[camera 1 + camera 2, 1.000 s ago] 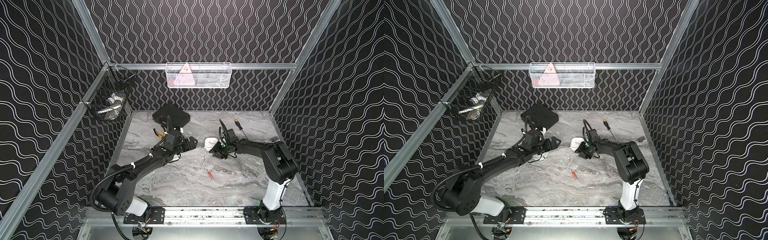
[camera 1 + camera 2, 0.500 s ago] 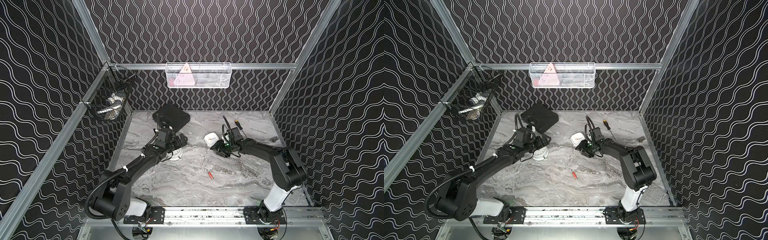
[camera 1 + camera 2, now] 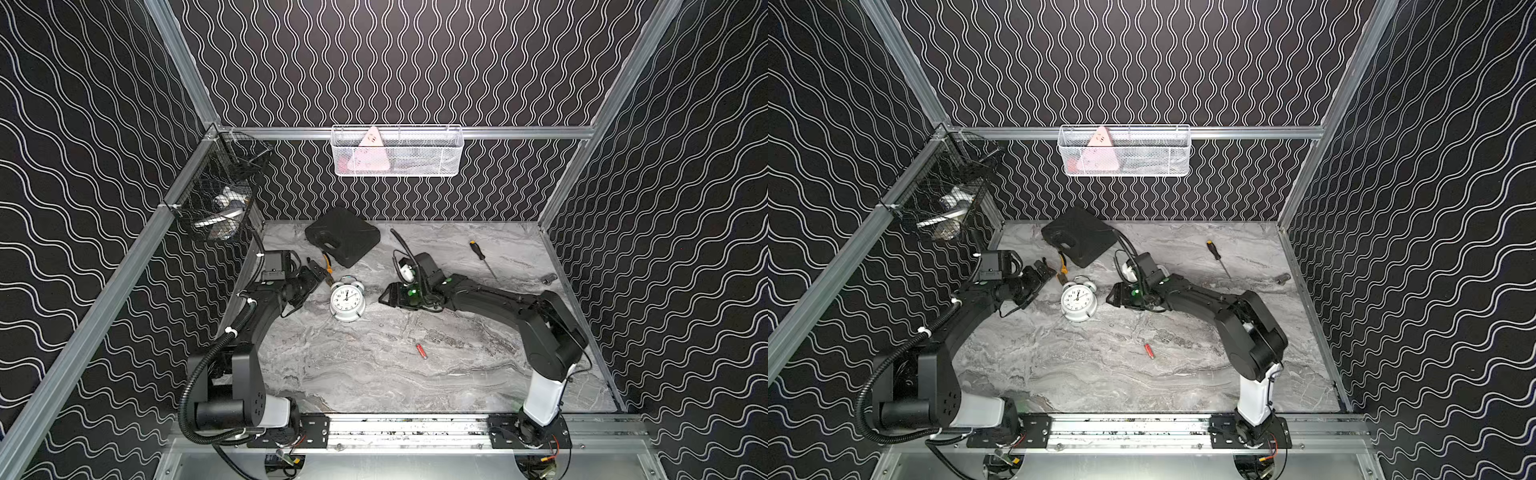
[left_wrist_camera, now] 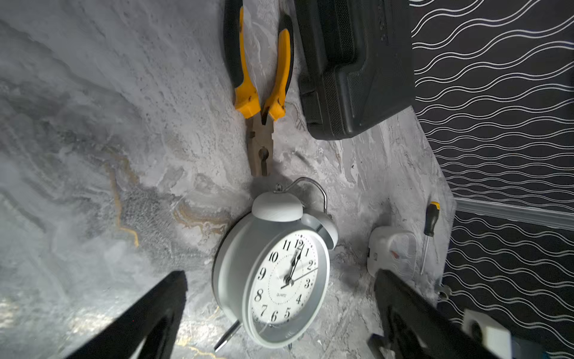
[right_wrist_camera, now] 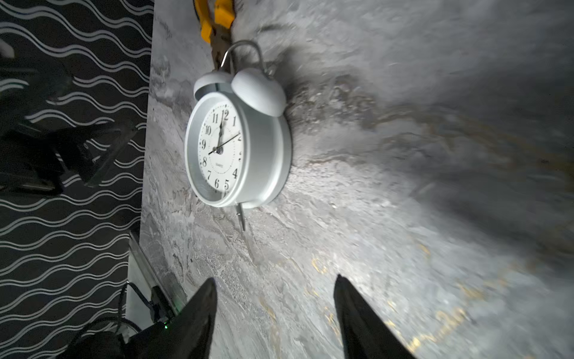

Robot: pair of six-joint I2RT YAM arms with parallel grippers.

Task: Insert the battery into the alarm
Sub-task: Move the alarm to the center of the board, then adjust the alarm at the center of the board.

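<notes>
The alarm (image 3: 347, 300) (image 3: 1079, 300) is a white twin-bell clock lying on its back, face up, mid-table. A small red battery (image 3: 422, 351) (image 3: 1149, 351) lies alone on the marble, nearer the front and to the right. My left gripper (image 3: 315, 275) (image 3: 1043, 268) hangs open just left of the clock without touching it. In the left wrist view the clock (image 4: 239, 264) shows ahead between the spread fingers of the gripper (image 4: 279, 273). My right gripper (image 3: 386, 296) (image 3: 1113, 296) is open and empty, a short gap right of the clock (image 5: 248, 149). Bare marble fills that gripper's (image 5: 275, 278) gap.
Yellow-handled pliers (image 3: 327, 266) (image 4: 264, 102) and a black case (image 3: 343, 241) lie just behind the clock. A white part (image 3: 406, 272) (image 4: 389, 251) rests by the right wrist. A screwdriver (image 3: 482, 257) and a small metal piece (image 3: 549, 278) lie at the back right. Wire baskets (image 3: 397, 151) hang on the walls.
My left arm has drawn back to the left, uncovering the clock. The right gripper has opened wider and shifted left toward the clock. The battery has stayed put.
</notes>
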